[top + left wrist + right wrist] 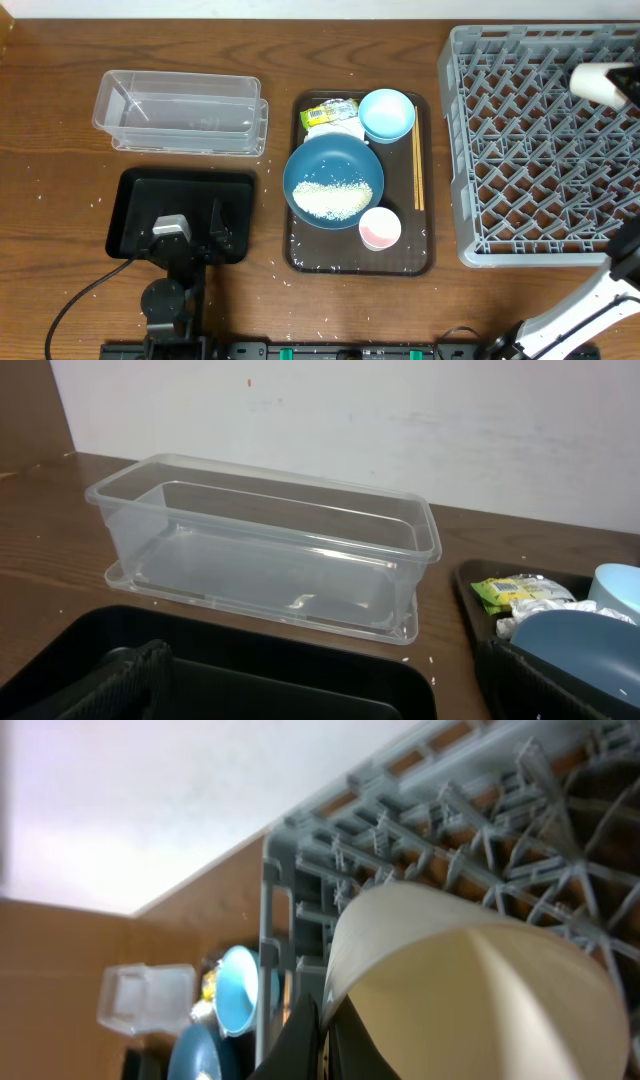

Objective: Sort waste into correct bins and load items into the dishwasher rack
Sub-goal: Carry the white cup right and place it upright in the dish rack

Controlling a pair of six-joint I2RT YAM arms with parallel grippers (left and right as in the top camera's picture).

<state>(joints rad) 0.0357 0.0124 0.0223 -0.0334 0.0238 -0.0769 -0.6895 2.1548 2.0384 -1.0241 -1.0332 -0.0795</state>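
**White cup gripped at the rack, rice heaped in the bowl**

Nearest the robot, the left gripper (pixel 190 232) hangs over the black tray (pixel 135 215), its jaws spread wide and holding nothing. The tray lies on a dark wooden table (pixel 60 150). Just to the right, the brown serving tray (pixel 298 255) carries the pink cup (pixel 380 228) at its near end. The dark-blue bowl (pixel 330 165) sits in the middle. Rice grains (pixel 332 198) are heaped inside the bowl, with more scattered on the tray floor and the tabletop. The chopsticks (pixel 417 170) lie along the tray's right side. At its far end the light-blue cup (pixel 386 113) stands beside the snack wrapper (pixel 325 113) and the crumpled napkin (pixel 530 615). Beyond the black tray sits the clear tub (pixel 180 110). The grey dishwasher rack (pixel 500 150) fills the table's right side. Over its far right corner the right gripper (pixel 322 1030) is clamped on the rim of the white cup (pixel 595 82), which is tipped on its side. Whether the cup touches the lattice cannot be told. A plain white wall (pixel 400 420) rises behind the table.
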